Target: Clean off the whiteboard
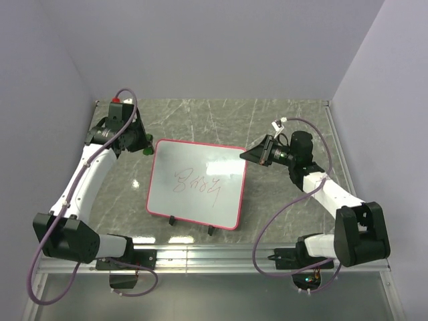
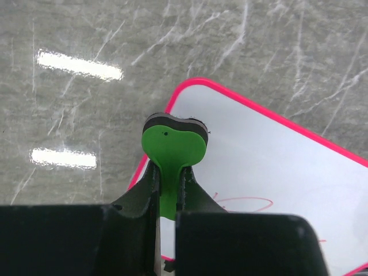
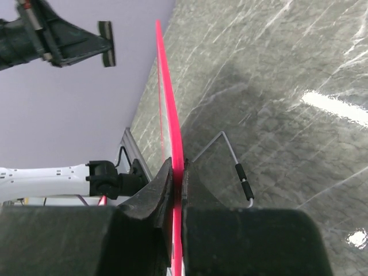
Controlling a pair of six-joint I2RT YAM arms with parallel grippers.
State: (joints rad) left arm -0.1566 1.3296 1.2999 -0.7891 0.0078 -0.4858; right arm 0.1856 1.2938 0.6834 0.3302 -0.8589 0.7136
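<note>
The whiteboard (image 1: pixel 200 204) is white with a thin red-pink frame and stands at a slant mid-table, with red scribbles (image 1: pixel 197 182) at its middle and two black clips (image 1: pixel 172 219) on its near edge. My left gripper (image 1: pixel 146 148) hovers at the board's far left corner, shut on a green eraser (image 2: pixel 172 146) with a dark felt face. That corner (image 2: pixel 276 172) and part of a scribble (image 2: pixel 247 203) show below the eraser. My right gripper (image 1: pixel 246 155) is shut on the board's far right edge. The right wrist view shows the frame (image 3: pixel 169 103) edge-on between the fingers (image 3: pixel 195 192).
The table (image 1: pixel 287 127) is grey marble with walls close on three sides. A metal rail (image 1: pixel 214 254) runs along the near edge by the arm bases. A thin bent wire with black sleeves (image 3: pixel 241 172) shows beneath the slanted board.
</note>
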